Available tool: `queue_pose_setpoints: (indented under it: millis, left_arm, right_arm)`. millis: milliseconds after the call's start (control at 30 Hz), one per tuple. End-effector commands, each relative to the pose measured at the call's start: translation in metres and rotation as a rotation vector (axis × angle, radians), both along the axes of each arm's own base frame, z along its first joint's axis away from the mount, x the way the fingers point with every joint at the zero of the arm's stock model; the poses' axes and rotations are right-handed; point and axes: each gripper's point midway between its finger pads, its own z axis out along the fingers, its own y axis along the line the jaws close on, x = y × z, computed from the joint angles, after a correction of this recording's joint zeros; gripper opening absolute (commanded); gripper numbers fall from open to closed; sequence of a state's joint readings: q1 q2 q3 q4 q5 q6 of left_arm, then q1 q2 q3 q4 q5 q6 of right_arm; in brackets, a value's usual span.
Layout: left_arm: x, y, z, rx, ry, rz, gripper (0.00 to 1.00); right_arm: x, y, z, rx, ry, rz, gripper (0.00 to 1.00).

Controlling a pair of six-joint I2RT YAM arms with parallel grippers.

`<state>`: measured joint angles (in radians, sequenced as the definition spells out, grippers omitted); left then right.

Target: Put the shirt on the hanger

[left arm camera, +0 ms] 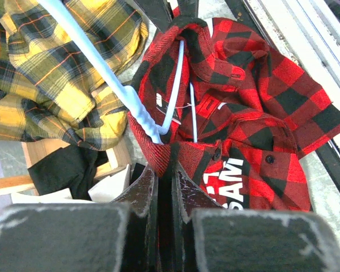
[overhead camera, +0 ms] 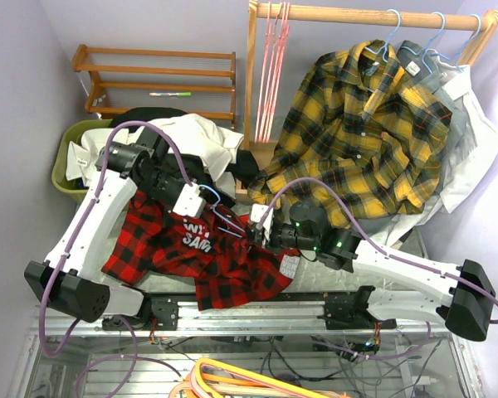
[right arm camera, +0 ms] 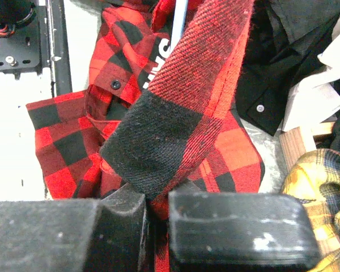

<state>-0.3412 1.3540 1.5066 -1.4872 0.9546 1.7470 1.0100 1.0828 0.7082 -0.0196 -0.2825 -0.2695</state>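
Between the two arms, on the bench (right arm camera: 11, 130), the shirt (overhead camera: 224, 265) is laid crumpled with its lettering upward.

Hazard: the hanger (left arm camera: 102, 62), which is threaded part-way into the neck opening, may be dragged out if the fabric is drawn unevenly. A thin fold may also be lost from either grip.

Left gripper (left arm camera: 165, 170): clenched on the shirt's collar edge, with the hanger's twisted neck found just beyond the fingertips.

Right gripper (right arm camera: 156, 198): clenched on a band of the shirt, which is stretched away from it.

Whether the hanger's far shoulder is seated inside cannot be told.
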Motion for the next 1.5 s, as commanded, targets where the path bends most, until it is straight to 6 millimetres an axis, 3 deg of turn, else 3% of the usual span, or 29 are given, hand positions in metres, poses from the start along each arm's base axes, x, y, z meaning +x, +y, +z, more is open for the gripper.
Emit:
queue_pose_setpoints:
  millis: [0,133,267,433,600,733,867,1133,1400,1467]
  left_arm:
    - [-0.017,-0.016,0.008,-0.086,0.035,-0.064,0.07]
    - [-0.019,-0.02,0.007,-0.092,0.05,-0.077,0.07]
    - [-0.02,-0.024,0.01,-0.104,0.056,-0.086,0.07]
    - [-0.022,-0.026,0.009,-0.104,0.061,-0.097,0.07]
    - [-0.023,-0.025,0.007,-0.094,0.056,-0.092,0.07]
    - [-0.023,-0.023,0.007,-0.088,0.05,-0.089,0.07]
    - [-0.023,-0.023,0.008,-0.087,0.048,-0.087,0.07]
    - [-0.021,-0.022,0.005,-0.077,0.046,-0.078,0.07]
    - [-0.023,-0.022,0.005,-0.079,0.052,-0.082,0.07]
    - [-0.024,-0.022,0.006,-0.084,0.054,-0.083,0.07]
  right_arm:
    - [0.001,0.026,0.065,0.185,-0.082,0.064,0.0]
    - [0.001,0.03,0.087,0.231,-0.104,0.079,0.0]
    - [0.006,0.036,0.095,0.232,-0.096,0.075,0.0]
    - [0.016,0.044,0.101,0.239,-0.071,0.057,0.15]
    - [0.022,0.046,0.107,0.264,-0.05,0.055,0.21]
    - [0.024,0.045,0.099,0.25,-0.037,0.058,0.13]
    - [0.022,0.043,0.085,0.234,-0.006,0.056,0.14]
    - [0.013,0.027,0.059,0.218,0.048,0.021,0.26]
    - [0.012,0.028,0.047,0.206,0.08,0.025,0.27]
    - [0.013,0.032,0.045,0.199,0.087,0.033,0.21]
